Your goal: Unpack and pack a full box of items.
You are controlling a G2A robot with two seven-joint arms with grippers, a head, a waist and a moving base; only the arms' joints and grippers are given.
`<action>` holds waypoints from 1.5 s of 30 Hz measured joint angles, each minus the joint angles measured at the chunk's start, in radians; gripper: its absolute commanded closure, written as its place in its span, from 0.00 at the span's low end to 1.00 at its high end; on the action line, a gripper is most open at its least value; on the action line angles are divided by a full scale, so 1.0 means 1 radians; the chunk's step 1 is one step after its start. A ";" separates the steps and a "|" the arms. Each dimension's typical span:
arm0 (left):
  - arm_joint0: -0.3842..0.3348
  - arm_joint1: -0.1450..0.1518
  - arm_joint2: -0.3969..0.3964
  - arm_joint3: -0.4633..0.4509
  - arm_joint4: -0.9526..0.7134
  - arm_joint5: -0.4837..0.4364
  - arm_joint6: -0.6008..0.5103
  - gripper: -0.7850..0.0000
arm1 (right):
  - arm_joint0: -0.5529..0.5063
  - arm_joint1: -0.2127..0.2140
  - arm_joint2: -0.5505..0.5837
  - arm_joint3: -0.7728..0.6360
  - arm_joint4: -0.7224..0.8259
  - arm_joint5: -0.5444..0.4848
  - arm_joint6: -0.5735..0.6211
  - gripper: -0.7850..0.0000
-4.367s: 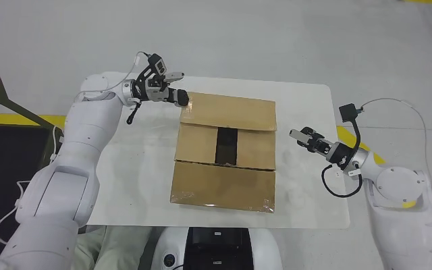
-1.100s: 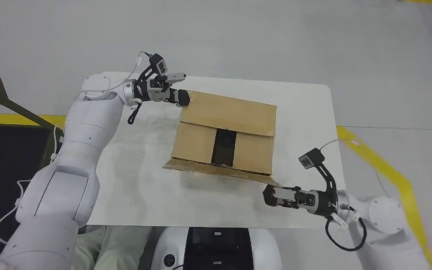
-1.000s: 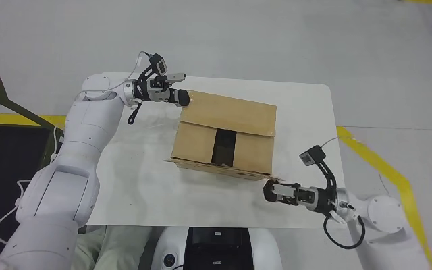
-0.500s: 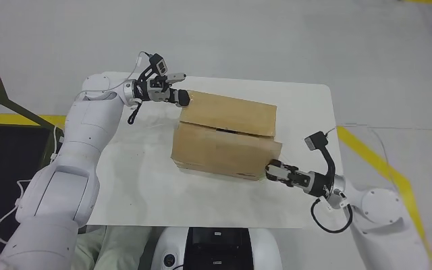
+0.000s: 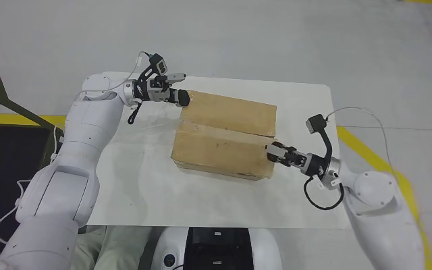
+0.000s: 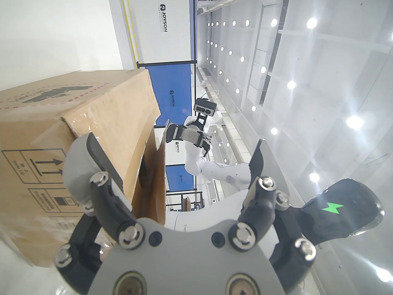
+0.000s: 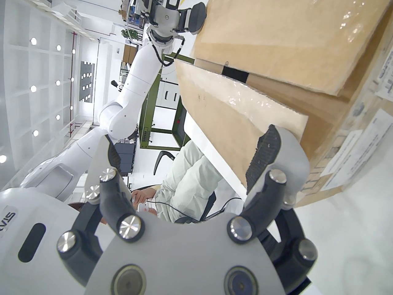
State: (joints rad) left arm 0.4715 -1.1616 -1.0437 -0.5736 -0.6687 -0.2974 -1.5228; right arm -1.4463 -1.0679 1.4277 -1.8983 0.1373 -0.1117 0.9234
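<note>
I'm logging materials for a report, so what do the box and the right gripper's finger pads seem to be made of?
The box: brown corrugated cardboard, matte, judging by its raw frayed flap edges; shiny patches look like clear tape. The pads on the right gripper: black, probably rubber, with a rough dimpled surface, set in smooth pale shells, likely plastic.

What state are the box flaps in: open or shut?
Nearly shut: both flaps lie folded over the box, with a small dark gap between them.
</note>
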 measured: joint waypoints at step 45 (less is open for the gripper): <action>0.000 0.000 0.000 0.000 0.000 0.000 0.000 0.00 | 0.208 -0.001 -0.084 0.251 0.159 0.146 0.040 0.00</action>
State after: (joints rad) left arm 0.4716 -1.1616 -1.0438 -0.5738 -0.6687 -0.2974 -1.5226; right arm -1.2382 -1.0692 1.3433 -1.6473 0.2964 0.0344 0.9632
